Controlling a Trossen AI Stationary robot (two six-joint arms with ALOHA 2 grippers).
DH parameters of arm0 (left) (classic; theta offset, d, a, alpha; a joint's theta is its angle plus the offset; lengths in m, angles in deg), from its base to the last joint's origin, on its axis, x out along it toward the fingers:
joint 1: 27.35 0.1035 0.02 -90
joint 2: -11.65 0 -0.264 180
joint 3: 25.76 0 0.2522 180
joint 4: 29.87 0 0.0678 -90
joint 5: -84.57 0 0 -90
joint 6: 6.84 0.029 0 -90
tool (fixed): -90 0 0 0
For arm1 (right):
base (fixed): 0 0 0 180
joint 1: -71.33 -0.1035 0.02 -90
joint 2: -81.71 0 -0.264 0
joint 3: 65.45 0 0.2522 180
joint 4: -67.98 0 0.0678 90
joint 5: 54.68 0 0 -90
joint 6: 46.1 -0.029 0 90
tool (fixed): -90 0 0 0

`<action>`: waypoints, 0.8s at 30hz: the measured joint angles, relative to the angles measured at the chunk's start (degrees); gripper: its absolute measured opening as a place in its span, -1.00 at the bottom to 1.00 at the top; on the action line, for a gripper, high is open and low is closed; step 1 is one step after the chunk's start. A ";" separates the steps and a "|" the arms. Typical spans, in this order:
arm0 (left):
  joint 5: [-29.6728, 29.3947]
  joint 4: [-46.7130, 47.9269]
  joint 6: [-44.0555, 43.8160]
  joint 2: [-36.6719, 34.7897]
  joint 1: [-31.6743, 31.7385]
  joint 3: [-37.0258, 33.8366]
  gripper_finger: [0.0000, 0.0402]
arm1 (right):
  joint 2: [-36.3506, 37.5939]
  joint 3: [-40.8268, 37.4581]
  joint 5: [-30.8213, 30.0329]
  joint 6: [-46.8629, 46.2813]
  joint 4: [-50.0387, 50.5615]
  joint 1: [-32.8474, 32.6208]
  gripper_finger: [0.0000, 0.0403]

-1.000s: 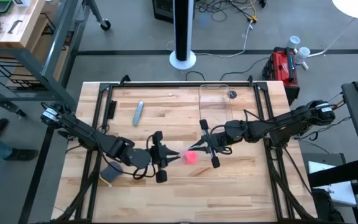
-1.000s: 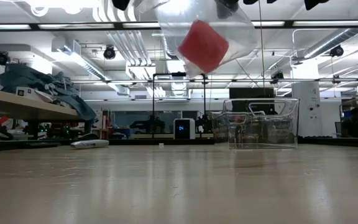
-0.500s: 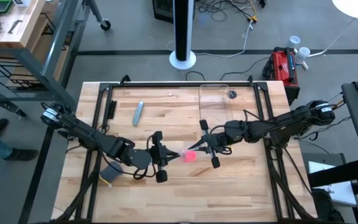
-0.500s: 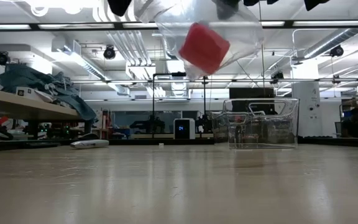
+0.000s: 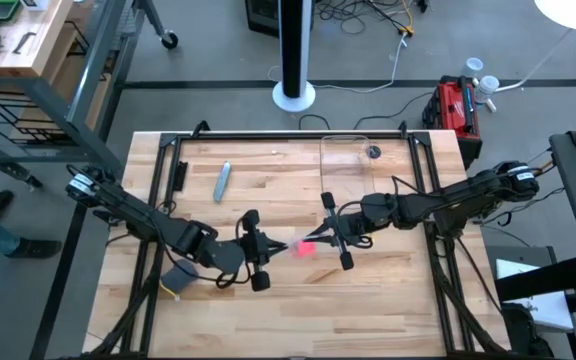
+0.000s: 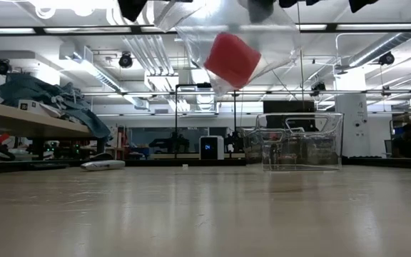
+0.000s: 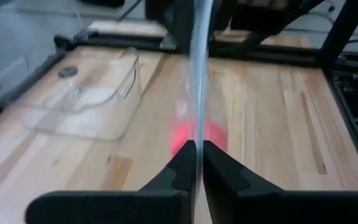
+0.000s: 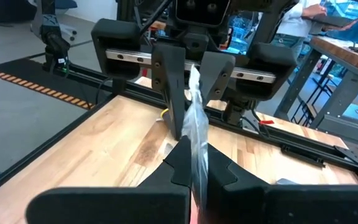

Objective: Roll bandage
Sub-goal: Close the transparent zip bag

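Observation:
The bandage is a compact pink-red roll (image 6: pixel 232 58) inside a clear crinkled plastic bag (image 6: pixel 266 32) that hangs high above the table. From above, the roll (image 5: pixel 306 249) shows between both grippers at the table's middle. My left gripper (image 5: pixel 274 250) is shut on the bag on the roll's left. My right gripper (image 5: pixel 320 236) is shut on the bag on the roll's right. The roll glows through the plastic in the left wrist view (image 7: pixel 194 134). My left gripper pinches the bag's thin upper edge (image 7: pixel 197 134) between its two fingertips, coming level from the table's left. The bag is lifted clear and hangs below the hold with the roll in it. My right gripper pinches the bag's opposite upper edge (image 8: pixel 196 134) between its two fingertips, coming level from the table's right. The crinkled plastic runs across to the left gripper, clear of the table.
A clear plastic container (image 5: pixel 346 160) stands at the far middle right of the table and also shows in the low view (image 6: pixel 302 141). A small grey-silver object (image 5: pixel 222 180) lies far left. A dark grey-blue lump (image 5: pixel 178 277) lies under the left arm.
Both grippers have kept hold of the bag at about the same place. The roll inside the bag has sunk a little and turned slightly.

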 joint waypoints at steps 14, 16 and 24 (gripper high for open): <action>-6.17 3.45 -4.25 -0.64 -0.18 0.00 -0.44 | 0.26 0.22 -6.10 0.94 3.29 -0.02 -1.00; -5.92 4.08 -4.90 -0.58 -0.22 0.00 -0.36 | 0.26 0.24 -6.35 0.75 3.32 0.00 -1.00; -8.04 8.03 -6.60 -0.52 -0.05 -0.09 -0.24 | 0.26 0.24 -6.33 0.75 3.34 -0.02 -1.00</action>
